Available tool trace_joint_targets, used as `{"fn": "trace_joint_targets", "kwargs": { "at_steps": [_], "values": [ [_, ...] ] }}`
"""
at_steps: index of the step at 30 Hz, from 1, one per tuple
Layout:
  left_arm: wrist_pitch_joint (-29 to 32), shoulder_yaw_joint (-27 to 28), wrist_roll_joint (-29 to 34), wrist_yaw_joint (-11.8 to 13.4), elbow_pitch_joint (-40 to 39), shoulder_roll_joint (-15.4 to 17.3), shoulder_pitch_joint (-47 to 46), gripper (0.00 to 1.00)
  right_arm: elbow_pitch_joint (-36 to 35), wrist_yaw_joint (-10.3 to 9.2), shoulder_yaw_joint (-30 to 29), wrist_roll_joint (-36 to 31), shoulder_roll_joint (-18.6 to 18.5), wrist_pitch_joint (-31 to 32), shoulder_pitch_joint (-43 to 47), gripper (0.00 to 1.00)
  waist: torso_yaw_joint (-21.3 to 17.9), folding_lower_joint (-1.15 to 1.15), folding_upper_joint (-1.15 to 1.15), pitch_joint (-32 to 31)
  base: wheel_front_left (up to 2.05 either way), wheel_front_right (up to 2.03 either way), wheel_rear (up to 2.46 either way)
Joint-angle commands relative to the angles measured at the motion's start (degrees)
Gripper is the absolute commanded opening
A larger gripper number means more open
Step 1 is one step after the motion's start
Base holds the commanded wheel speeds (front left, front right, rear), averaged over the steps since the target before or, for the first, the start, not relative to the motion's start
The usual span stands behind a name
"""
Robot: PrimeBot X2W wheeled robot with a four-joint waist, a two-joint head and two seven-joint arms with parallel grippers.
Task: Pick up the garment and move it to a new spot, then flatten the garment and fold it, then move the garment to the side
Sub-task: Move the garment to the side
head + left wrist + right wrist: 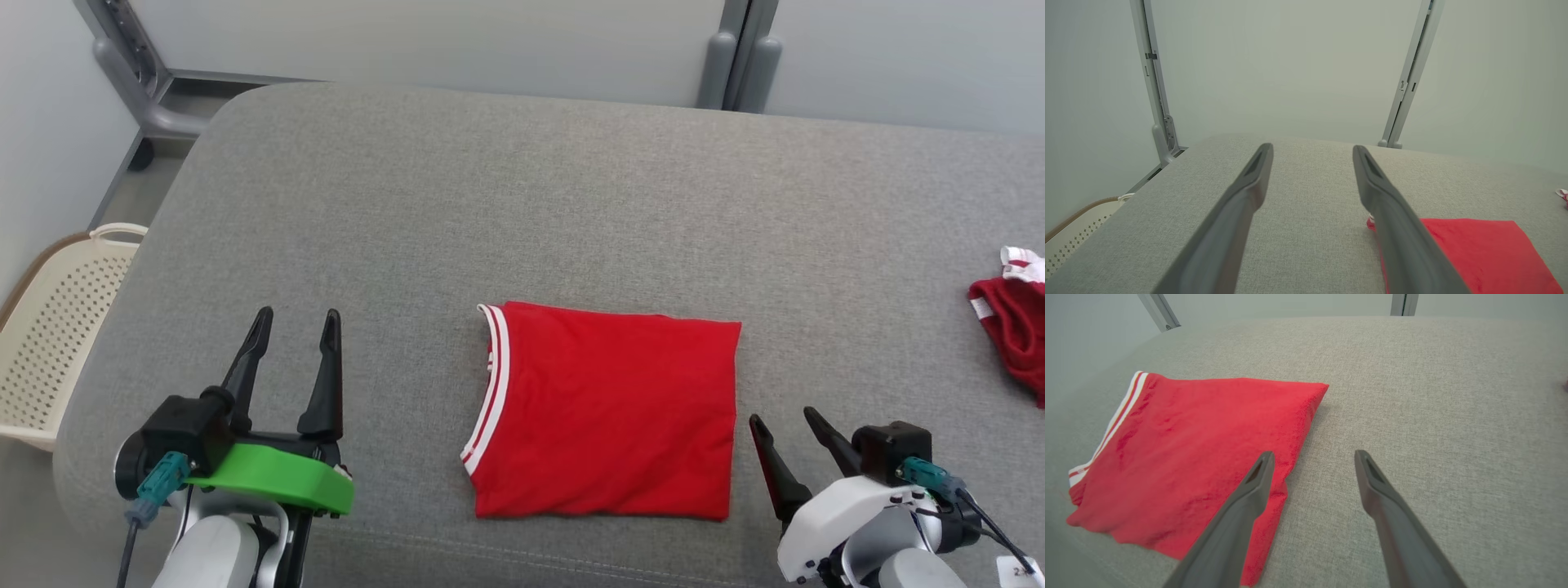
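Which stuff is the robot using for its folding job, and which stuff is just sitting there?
For the job:
folded red garment
left gripper
right gripper

Just lying about:
crumpled red cloth at the right edge
cream basket on the left

A grey fabric-covered surface (522, 204) spans most of the head view, with a rounded corner at the upper left. At the left edge of the frame, below that surface, stands a cream perforated basket (57, 327) with a brown rim. A crumpled dark red cloth (1016, 327) with white trim lies at the right edge, and grey metal posts (739, 57) rise before pale wall panels (449, 41) along the top.
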Motion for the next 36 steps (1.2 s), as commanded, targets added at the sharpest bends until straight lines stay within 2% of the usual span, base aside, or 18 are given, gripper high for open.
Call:
{"fn": "trace_joint_targets", "kwargs": {
  "at_steps": [1,13,14,15,16,25,32,36],
  "values": [
    [-0.3,0.2,0.5,-0.5,0.1,-0.2,-1.2,1.00,1.3,-0.01,0.5,0.8,-0.4,-0.5,-1.5,1.00,2.3,0.00,0.00,2.4,0.00,0.00,0.00],
    [-0.2,2.3,3.2,-3.7,1.9,-4.3,-3.7,1.00,15.8,-0.01,6.4,3.5,-1.8,-0.9,-12.3,1.00,6.8,0.00,0.00,7.1,0.00,0.00,0.00],
    [-0.2,2.6,3.5,-4.1,2.1,-4.6,-3.7,1.00,16.6,-0.01,6.8,3.6,-1.7,-0.9,-12.9,0.69,6.9,0.00,0.00,7.3,0.00,0.00,0.00],
    [-0.2,2.9,3.8,-4.3,2.2,-4.9,-3.7,1.00,17.2,-0.01,7.0,3.8,-1.8,-1.4,-13.4,0.30,7.0,0.00,0.00,7.4,0.00,0.00,0.00],
    [-0.2,3.1,4.0,-4.6,2.4,-5.2,-3.7,1.00,17.8,-0.01,7.2,4.1,-1.7,-1.6,-13.8,0.00,7.0,0.00,0.00,7.5,0.00,0.00,0.00],
    [-0.2,5.3,6.0,-5.8,2.7,-6.0,-3.5,1.00,18.1,-0.10,8.3,4.2,-2.7,-4.7,-14.8,0.00,4.4,0.00,0.00,7.8,0.00,0.00,0.00],
    [-0.2,7.0,7.3,-6.1,1.4,-5.7,-3.2,1.00,13.5,-0.07,6.4,2.0,-2.9,-6.2,-11.2,0.00,-3.0,0.00,0.00,8.7,0.00,0.00,0.00],
    [-0.2,7.4,7.9,-6.2,0.8,-5.0,-4.0,1.00,9.4,-0.07,2.9,0.2,-3.7,-6.5,-8.5,0.00,-8.0,0.00,0.00,9.9,0.00,0.00,0.00]
  ]
}}
